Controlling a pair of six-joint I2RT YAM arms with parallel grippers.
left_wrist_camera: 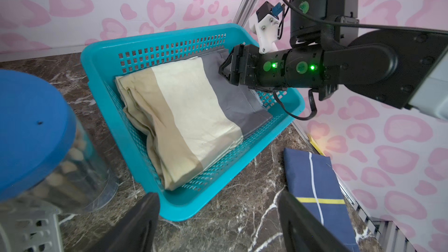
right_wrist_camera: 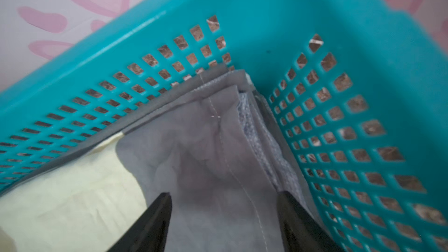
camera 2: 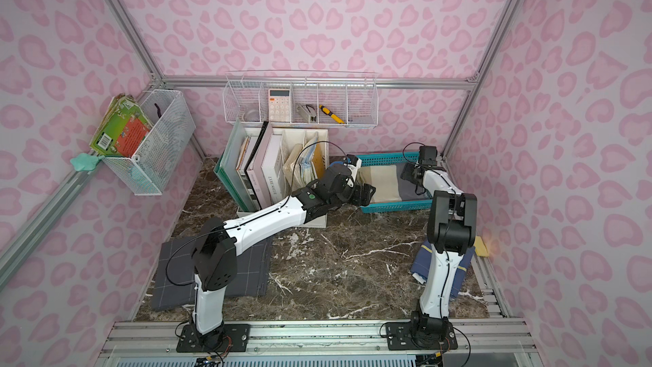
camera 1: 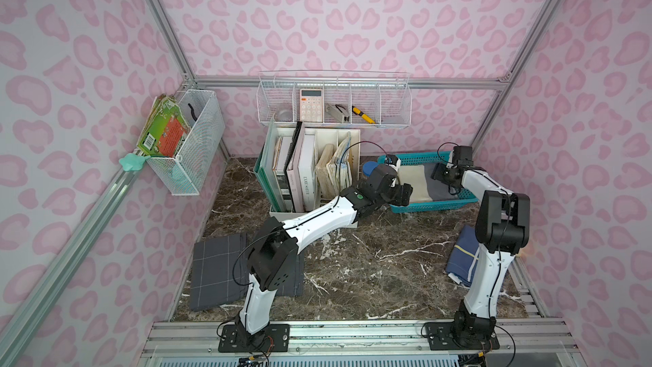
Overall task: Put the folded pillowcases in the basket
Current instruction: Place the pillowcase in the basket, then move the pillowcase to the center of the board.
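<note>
Two folded cloths flank the open middle of the table (camera 1: pixel 370 270): a checked cloth (camera 1: pixel 215 270) along the left edge, partly under the left arm, and a navy cloth (camera 1: pixel 462 259) at the right edge, behind the right arm. Between them the marble is bare up to the front rail. Further back, a rack (camera 1: pixel 310 171) of books stands left of centre. A jar (left_wrist_camera: pixel 31 122) with a blue lid fills the narrow gap between the rack and the basket (left_wrist_camera: pixel 101 52). The left gripper (left_wrist_camera: pixel 218 200) hangs at the basket's front left corner, jaws spread wide with nothing between them and the jar close beside it. The basket sits in the back right corner of the table, near both walls. The pillowcase (left_wrist_camera: pixel 189 107) lies folded flat inside it, tan and cream at the left, grey at the right, covering most of the floor. The right gripper (right_wrist_camera: pixel 224 195) is down in the basket's back right corner, hemmed by two lattice walls. Its jaws are apart over the grey end and clasp nothing; whether the tips touch the cloth I cannot tell. A yellow item (camera 2: pixel 481 245) by the right wall shows in a top view and the left wrist view. Only the right wrist view shows the grey hem's stitching, and only the left wrist view the jar's clear body.
</note>
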